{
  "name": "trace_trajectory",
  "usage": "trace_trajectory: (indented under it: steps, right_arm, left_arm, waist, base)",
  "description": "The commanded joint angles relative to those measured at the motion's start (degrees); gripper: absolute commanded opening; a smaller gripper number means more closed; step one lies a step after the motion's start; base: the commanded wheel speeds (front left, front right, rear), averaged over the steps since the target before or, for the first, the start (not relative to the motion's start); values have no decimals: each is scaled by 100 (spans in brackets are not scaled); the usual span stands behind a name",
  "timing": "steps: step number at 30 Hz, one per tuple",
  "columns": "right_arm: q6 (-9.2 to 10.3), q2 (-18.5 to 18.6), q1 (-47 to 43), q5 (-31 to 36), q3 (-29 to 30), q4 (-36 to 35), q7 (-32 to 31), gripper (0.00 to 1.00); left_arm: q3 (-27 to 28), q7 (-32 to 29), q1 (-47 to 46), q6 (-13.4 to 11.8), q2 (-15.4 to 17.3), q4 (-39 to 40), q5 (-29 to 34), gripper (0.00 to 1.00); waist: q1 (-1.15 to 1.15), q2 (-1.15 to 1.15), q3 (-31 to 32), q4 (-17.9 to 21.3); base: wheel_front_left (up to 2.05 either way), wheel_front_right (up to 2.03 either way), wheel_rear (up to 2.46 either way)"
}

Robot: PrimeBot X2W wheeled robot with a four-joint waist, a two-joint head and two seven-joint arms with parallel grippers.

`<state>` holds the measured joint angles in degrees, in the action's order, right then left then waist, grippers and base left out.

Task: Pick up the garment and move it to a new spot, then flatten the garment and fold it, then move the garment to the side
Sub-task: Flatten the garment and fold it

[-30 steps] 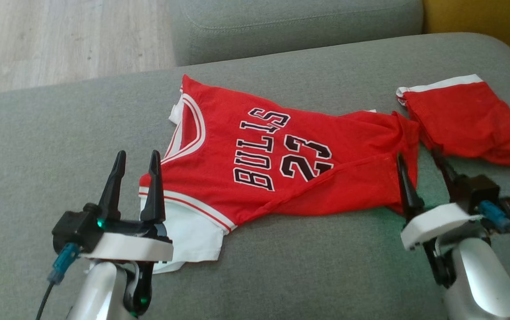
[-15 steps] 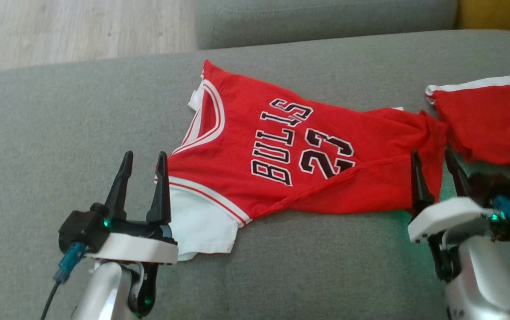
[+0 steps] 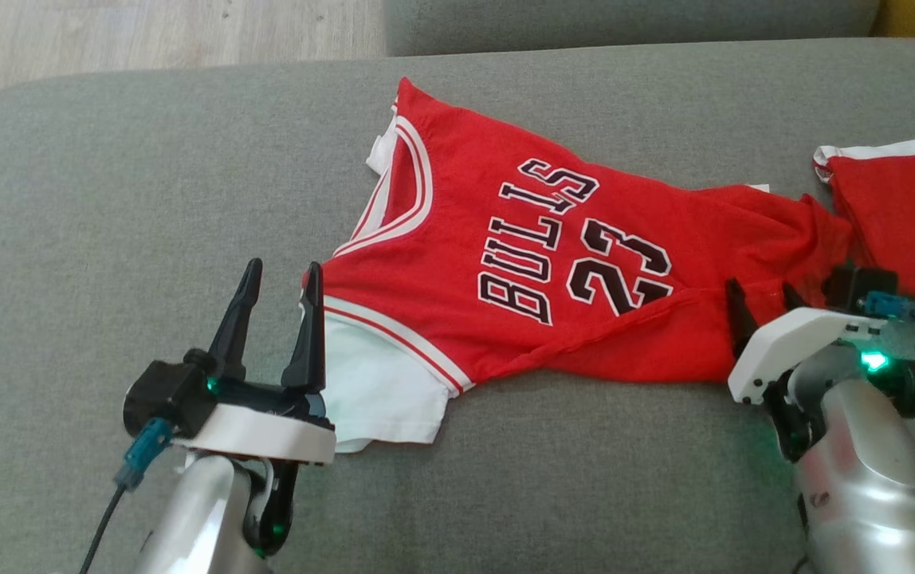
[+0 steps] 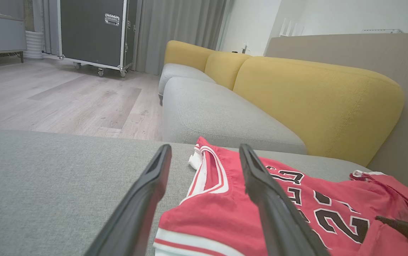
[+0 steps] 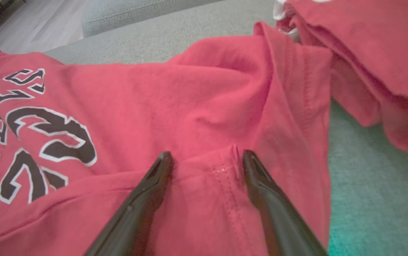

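The garment [image 3: 537,255] is a red "BULLS 23" jersey with white trim and a white sleeve, lying spread but creased on the grey cushion [image 3: 107,199]. My left gripper [image 3: 284,267] stands open at the jersey's shoulder end, beside the white sleeve. In the left wrist view the left gripper [image 4: 204,147] has nothing between its fingers, the garment lying beyond them. My right gripper [image 3: 760,287] is open and tilted down at the hem end. In the right wrist view the right gripper [image 5: 207,153] has its tips at the garment [image 5: 154,99], a stitched fold of cloth between them.
Red shorts [image 3: 904,215] with a white band lie just right of the jersey, touching its hem [image 5: 367,53]. Another grey seat [image 4: 218,117] and yellow backrests [image 4: 314,99] lie behind. Wooden floor [image 3: 147,32] is beyond the cushion's far left edge, with a wheeled black case [image 4: 90,32].
The head camera has shifted, so the whole scene sits further right in the picture. My right gripper has tipped forward and down onto the jersey's hem end. The left gripper stays by the sleeve.
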<state>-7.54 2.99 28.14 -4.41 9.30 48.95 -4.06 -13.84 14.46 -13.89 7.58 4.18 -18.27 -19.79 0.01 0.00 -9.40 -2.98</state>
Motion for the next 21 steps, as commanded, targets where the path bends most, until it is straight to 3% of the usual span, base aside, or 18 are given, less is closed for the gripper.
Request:
trace_trajectory:
  steps: [1,2,3,4,13,21]
  right_arm:
    - [5,7,261,43,-101,-91,22,100]
    - [5,7,286,55,-92,-29,34,80]
    - [5,6,310,61,-89,29,51,31]
    - [5,5,333,60,-111,69,100,0]
    - [5,-6,156,-183,-638,-173,728,0]
    - [5,106,-842,-994,-1710,-1307,136,0]
  left_arm:
    - [146,54,-240,-9,67,157,-41,100]
    - [157,54,-241,-9,72,152,-41,100]
    - [171,54,-238,-9,74,148,-40,100]
    - [184,54,-234,-9,76,144,-35,100]
    - [365,54,-50,-9,110,140,-19,100]
    - [587,54,221,-9,120,242,-14,100]
  waist:
    - [-1,0,7,2]
    - [-1,0,12,9]
    - [-1,0,20,23]
    - [-1,0,31,43]
    - [-1,0,349,451]
    - [-1,0,696,925]
  base:
    - [0,0,0]
    - [0,0,0]
    - [0,0,0]
    - [0,0,0]
    - [0,0,0]
    - [0,0,0]
